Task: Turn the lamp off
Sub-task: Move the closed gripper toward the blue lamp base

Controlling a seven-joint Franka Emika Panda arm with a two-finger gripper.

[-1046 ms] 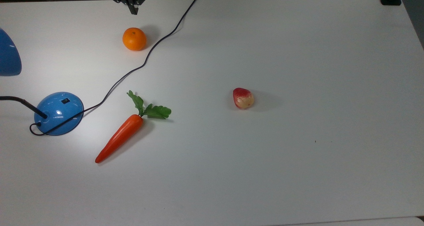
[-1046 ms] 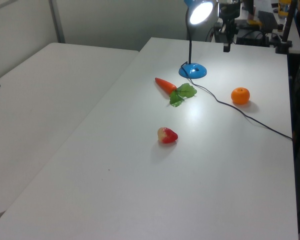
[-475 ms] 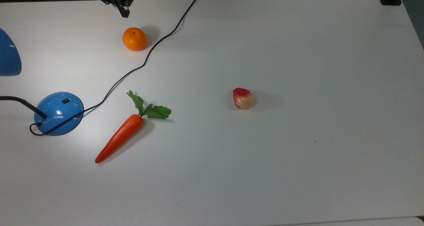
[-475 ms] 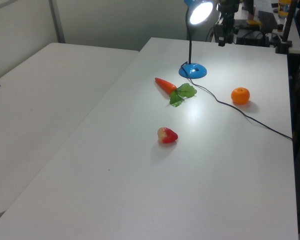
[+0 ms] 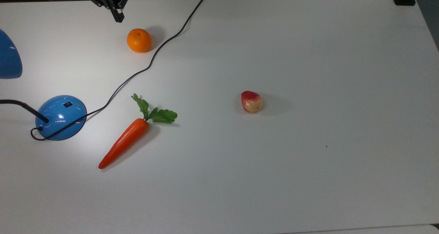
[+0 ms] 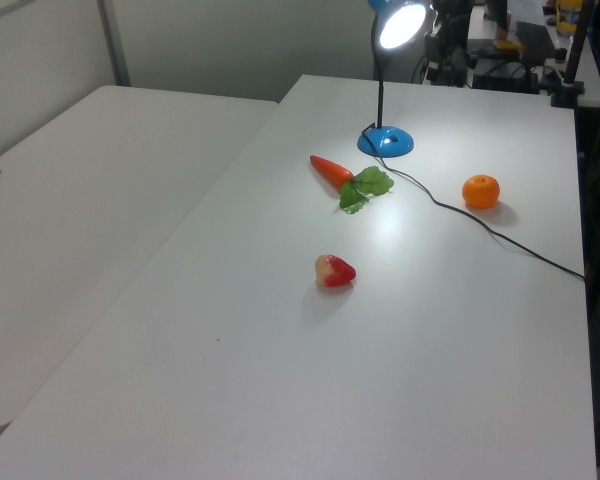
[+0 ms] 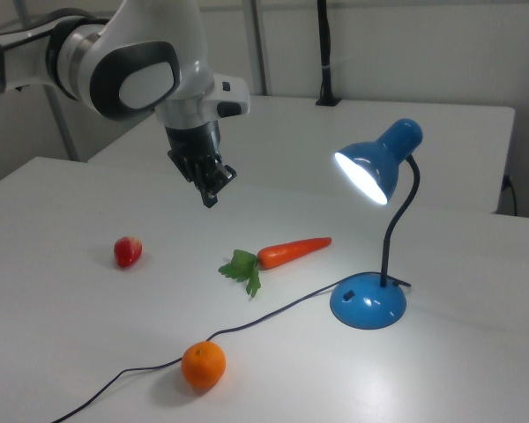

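The gripper [image 7: 211, 195] hangs in the air above the table [image 5: 308, 55], with its fingers pressed together and nothing between them. It has moved since a second ago: in the top view it has slid toward the top view's left and a bit lower, from above the orange [image 5: 139, 40] to a spot up and to the left of it. In the left view it has moved close to the right of the bright shade. The lamp [image 7: 370, 220] has not moved and its light is still on. Its round blue base [image 5: 61, 117] sits near the top view's left edge, and the small black switch [image 5: 68, 104] is on top of the base. The gripper is well apart from the switch. The black cord [image 5: 147, 67] runs from the base, past the orange, to the far edge of the table. The carrot [image 5: 125, 142] lies just beside the base, on the top view's right of it. The strawberry [image 5: 252, 101] sits alone near the middle. These three have stayed where they were.
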